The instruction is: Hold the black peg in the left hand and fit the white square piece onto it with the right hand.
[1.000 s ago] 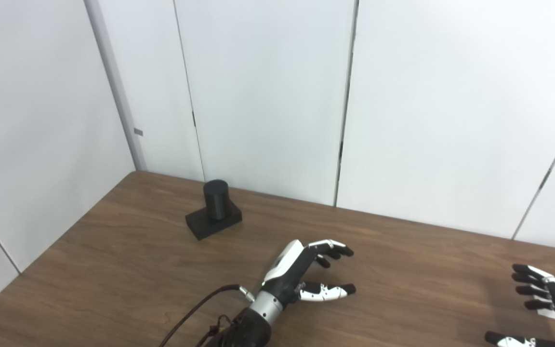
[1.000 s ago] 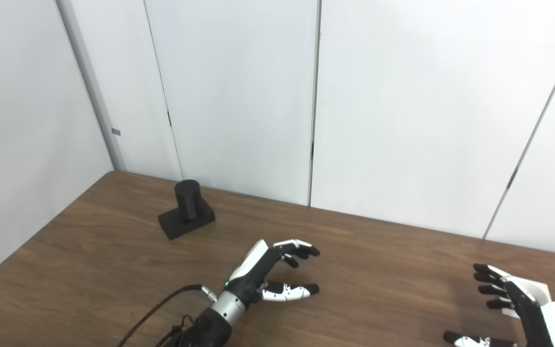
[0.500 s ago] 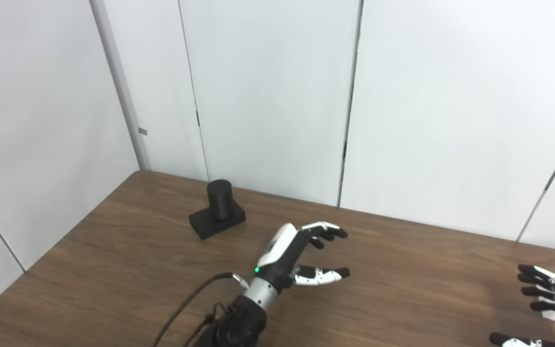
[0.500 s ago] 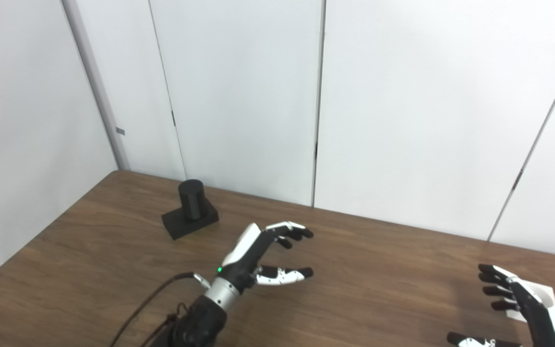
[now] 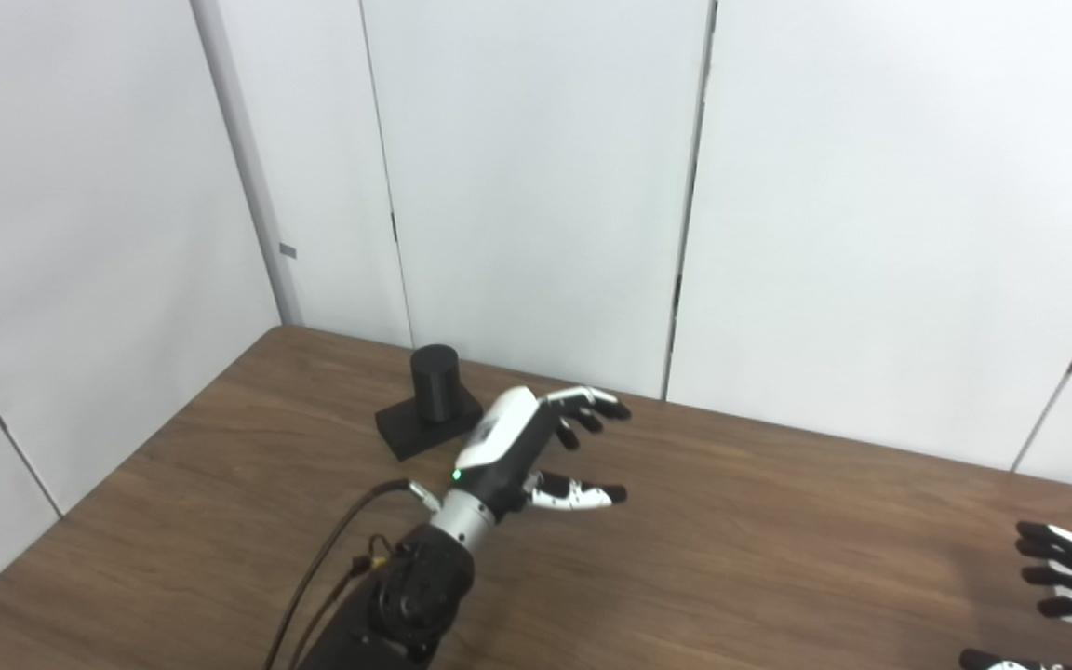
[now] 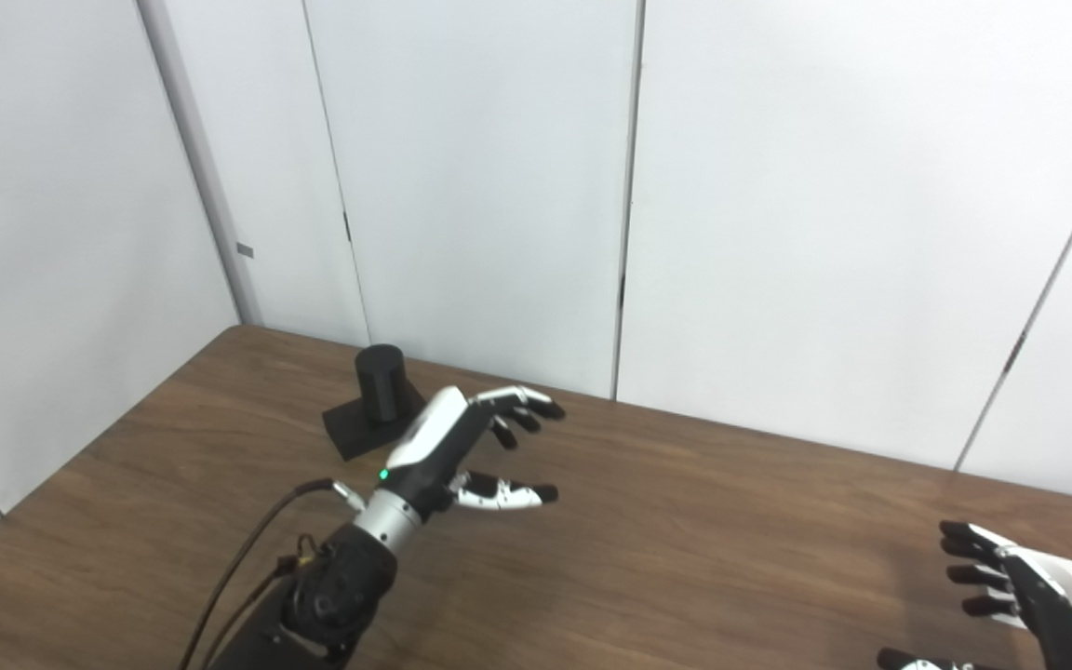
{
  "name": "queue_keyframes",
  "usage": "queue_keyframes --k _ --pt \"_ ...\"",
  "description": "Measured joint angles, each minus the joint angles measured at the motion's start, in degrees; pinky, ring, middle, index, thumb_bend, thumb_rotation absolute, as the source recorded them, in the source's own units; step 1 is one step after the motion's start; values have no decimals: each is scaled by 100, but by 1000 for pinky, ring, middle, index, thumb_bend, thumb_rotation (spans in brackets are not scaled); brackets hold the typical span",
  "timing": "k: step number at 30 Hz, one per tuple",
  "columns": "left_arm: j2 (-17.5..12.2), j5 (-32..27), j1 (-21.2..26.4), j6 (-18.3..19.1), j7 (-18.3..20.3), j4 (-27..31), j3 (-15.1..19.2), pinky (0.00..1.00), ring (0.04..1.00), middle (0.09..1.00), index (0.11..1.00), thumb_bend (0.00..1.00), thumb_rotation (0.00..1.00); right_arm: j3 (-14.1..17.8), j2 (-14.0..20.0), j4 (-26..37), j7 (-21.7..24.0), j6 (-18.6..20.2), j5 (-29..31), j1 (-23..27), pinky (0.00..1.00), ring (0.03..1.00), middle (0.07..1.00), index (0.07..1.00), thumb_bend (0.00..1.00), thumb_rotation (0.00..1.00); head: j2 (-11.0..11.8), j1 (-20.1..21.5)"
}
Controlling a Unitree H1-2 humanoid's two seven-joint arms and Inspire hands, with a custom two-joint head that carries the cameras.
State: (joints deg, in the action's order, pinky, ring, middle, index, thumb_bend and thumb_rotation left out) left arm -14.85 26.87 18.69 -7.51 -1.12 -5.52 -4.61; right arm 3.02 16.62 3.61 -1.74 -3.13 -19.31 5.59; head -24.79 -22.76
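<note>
Two robot hands are out over the bench [image 5: 778,558], neither holding anything. The left robot hand [image 5: 536,447] hangs spread wide, just right of the peg [image 5: 434,383], which stands upright on its black base near the back wall. The right robot hand [image 6: 1029,596] sits at the bottom right corner, its fingers [image 6: 969,556] apart, right over the white piece [image 6: 1052,569], mostly hiding it.

My worry is the left one: reaching in from the side, it could knock the peg over or shove the base along. The white piece looks flat on the bench, so fingertips may slip off it.
</note>
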Motion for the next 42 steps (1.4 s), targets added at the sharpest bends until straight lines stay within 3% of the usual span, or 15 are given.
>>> queue_keyframes --k 16,22,25,32,35,39,42 --pt "-375 -33 6 254 -69 259 577 565 703 752 696 782 36 24 3 16 24 81 7 0 541 691 754 764 668 0 -44 35" --pt "-414 -14 107 275 -146 258 717 610 719 786 735 772 94 24 3 61 42 95 16 0 545 687 753 765 666 0 -79 18" --pt "-483 32 193 490 -147 268 786 621 760 807 747 781 143 26 4 71 63 113 21 0 538 685 750 762 669 0 -88 0" --pt "-511 67 254 635 -275 275 914 637 816 820 734 798 121 48 9 129 95 217 70 -1 539 683 755 765 665 0 -114 -35" --pt "-621 98 275 683 -286 239 932 691 850 837 734 801 136 48 19 129 122 217 72 -3 542 686 755 769 662 0 -132 -35" --pt "-864 149 336 853 -265 236 989 845 920 874 744 813 184 58 39 129 132 217 73 -21 546 687 758 770 661 0 -141 -35" --pt "-1048 188 390 925 -269 220 1022 847 938 886 753 824 193 57 39 159 144 222 73 -32 540 683 756 771 661 0 -141 -35"
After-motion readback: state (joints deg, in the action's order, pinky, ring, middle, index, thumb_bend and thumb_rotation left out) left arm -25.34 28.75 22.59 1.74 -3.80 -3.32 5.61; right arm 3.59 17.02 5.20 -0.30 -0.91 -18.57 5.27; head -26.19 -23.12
